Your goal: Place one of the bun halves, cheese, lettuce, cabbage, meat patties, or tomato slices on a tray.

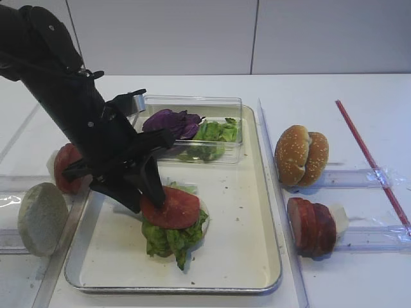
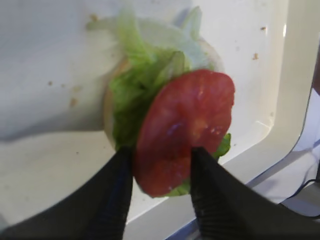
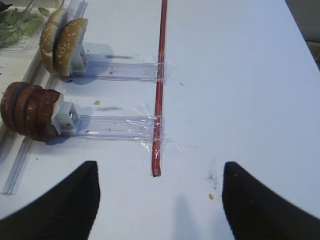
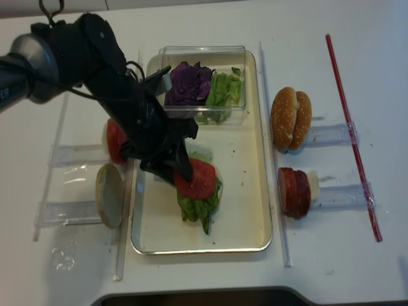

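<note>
The jaws of the left gripper (image 2: 161, 172) stand apart, one on each side of the near edge of a tomato slice (image 2: 184, 129). Whether the pads press the slice or are only beside it, I cannot tell. The slice lies on the lettuce (image 2: 145, 90), and under the lettuce I see a pale round edge, probably a bun half. This pile is in the tray (image 1: 257, 212), a little to the near side of its middle.

I judge that the step in hand is the release of the tomato slice on the pile. The next move, I think, calls for lifting the gripper straight up, so that a finger does not drag the slice off the leaves.

The right gripper (image 3: 159, 197) hangs over the bare white table with wide jaws and holds nothing, near the meat patties (image 3: 29, 110) in their holder.
</note>
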